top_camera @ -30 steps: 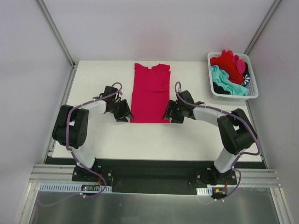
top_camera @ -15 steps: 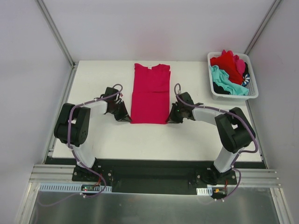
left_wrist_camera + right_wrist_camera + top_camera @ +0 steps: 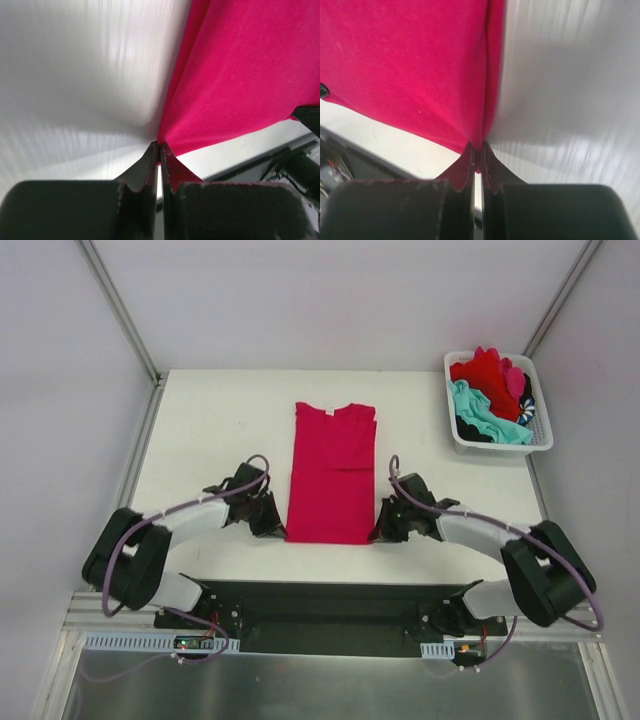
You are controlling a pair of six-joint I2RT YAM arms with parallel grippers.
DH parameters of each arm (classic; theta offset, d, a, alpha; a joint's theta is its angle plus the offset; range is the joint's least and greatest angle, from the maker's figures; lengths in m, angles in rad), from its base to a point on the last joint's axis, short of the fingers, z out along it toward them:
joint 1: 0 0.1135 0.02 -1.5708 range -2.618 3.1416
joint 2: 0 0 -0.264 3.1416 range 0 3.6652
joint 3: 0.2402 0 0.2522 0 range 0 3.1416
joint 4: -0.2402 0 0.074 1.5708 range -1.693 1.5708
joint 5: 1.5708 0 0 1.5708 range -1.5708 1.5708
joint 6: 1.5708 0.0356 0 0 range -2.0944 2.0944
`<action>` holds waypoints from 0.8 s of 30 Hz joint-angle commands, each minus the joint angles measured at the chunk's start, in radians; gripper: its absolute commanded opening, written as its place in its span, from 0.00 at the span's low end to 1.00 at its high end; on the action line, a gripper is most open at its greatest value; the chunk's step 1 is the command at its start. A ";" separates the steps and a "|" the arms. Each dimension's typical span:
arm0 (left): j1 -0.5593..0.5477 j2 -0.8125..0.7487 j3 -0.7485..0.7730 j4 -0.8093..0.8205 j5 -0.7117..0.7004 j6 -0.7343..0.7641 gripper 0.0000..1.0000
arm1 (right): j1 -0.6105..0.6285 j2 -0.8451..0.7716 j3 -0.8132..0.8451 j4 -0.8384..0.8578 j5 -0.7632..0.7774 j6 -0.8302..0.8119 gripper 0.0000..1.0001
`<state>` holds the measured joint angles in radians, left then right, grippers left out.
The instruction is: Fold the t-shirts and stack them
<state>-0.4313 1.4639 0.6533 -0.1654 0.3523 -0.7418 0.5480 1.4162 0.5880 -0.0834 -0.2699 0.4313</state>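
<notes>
From above, the magenta t-shirt (image 3: 332, 472) lies folded into a long narrow strip in the middle of the table (image 3: 210, 420), collar toward 12 o'clock and hem toward 6. The left hand (image 3: 270, 523) sits at the shirt's 7 o'clock corner and the right hand (image 3: 385, 530) at its 5 o'clock corner, both low and touching the cloth. At the table's 2 o'clock corner stands a white basket (image 3: 500, 445) holding a red t-shirt (image 3: 485, 370) over a teal t-shirt (image 3: 480, 412), with darker cloth beneath. In the left wrist view, the left hand (image 3: 159, 150) is pinched closed on a corner of the magenta t-shirt (image 3: 240, 75), which fans out toward 1 o'clock. The table here is streaked and blurred, so whether the corner is lifted off it is hard to say. In the right wrist view, the right hand (image 3: 476, 150) is likewise closed tight on a shirt corner, the magenta t-shirt (image 3: 410, 65) spreading toward 11 o'clock.
</notes>
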 commanded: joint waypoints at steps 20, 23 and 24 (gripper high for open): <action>-0.305 -0.488 0.228 -0.447 -0.441 -0.268 0.00 | 0.095 -0.654 0.114 -0.601 0.259 0.031 0.00; -0.304 -0.432 0.294 -0.436 -0.498 -0.255 0.00 | 0.092 -0.555 0.229 -0.596 0.308 -0.031 0.00; -0.299 -0.416 0.311 -0.431 -0.507 -0.251 0.00 | 0.081 -0.527 0.254 -0.593 0.316 -0.046 0.00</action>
<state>-0.7391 0.9909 0.8776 -0.5404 -0.0162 -1.0019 0.6449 0.7914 0.7181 -0.6151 -0.0742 0.4763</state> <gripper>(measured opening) 0.008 0.025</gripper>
